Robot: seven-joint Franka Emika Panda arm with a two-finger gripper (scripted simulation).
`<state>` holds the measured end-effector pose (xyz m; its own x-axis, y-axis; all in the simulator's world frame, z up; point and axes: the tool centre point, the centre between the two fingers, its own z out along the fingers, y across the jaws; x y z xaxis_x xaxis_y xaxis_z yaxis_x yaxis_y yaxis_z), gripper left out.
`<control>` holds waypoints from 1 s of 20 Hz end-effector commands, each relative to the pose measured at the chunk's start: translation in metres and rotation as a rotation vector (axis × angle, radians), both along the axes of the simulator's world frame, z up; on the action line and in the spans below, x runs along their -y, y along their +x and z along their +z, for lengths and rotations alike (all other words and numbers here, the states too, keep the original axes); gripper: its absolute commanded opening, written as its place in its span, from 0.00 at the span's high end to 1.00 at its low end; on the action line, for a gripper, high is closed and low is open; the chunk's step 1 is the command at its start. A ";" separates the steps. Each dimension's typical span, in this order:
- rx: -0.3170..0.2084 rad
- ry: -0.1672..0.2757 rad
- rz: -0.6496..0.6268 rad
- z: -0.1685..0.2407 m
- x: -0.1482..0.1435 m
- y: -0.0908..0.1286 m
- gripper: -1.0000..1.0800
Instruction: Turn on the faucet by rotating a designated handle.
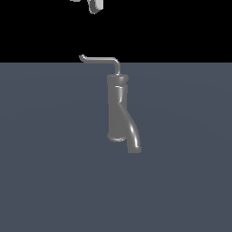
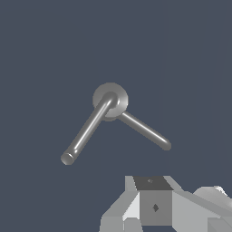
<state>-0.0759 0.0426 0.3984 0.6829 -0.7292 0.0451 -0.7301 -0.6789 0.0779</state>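
The faucet (image 1: 118,108) stands upright in the middle of the exterior view, a grey cylinder with a collar at the top and a thick curved spout (image 1: 132,136) bending down toward the exterior view's right. The handle (image 1: 100,59), a thin bent rod, reaches from the top toward the exterior view's left and ends in a small upturned tip. My gripper (image 1: 93,5) hangs well above the handle, cut off by the frame edge and touching nothing. The wrist view looks down on the faucet cap (image 2: 118,97), the handle (image 2: 88,131) and the spout (image 2: 147,132). Only part of the gripper (image 2: 154,208) shows there.
The faucet rests on a flat blue-grey surface (image 1: 54,172) that fills the lower part of the exterior view. Behind it is plain black background. No other object shows.
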 end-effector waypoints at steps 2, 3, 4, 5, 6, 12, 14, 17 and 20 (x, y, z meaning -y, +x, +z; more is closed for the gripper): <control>0.010 0.002 -0.077 -0.012 -0.006 0.015 1.00; 0.013 0.004 -0.098 -0.015 -0.007 0.019 1.00; 0.015 0.005 -0.120 -0.018 -0.009 0.023 1.00; 0.018 0.007 -0.141 -0.022 -0.011 0.027 1.00; 0.021 0.008 -0.163 -0.025 -0.012 0.031 1.00; 0.034 0.023 -0.293 -0.047 -0.023 0.054 1.00; 0.038 0.029 -0.337 -0.055 -0.027 0.061 1.00; 0.043 0.039 -0.401 -0.066 -0.032 0.072 1.00; 0.046 0.049 -0.457 -0.076 -0.037 0.081 1.00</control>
<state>0.0001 0.0768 0.3274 0.3170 -0.9480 0.0300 -0.9484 -0.3166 0.0181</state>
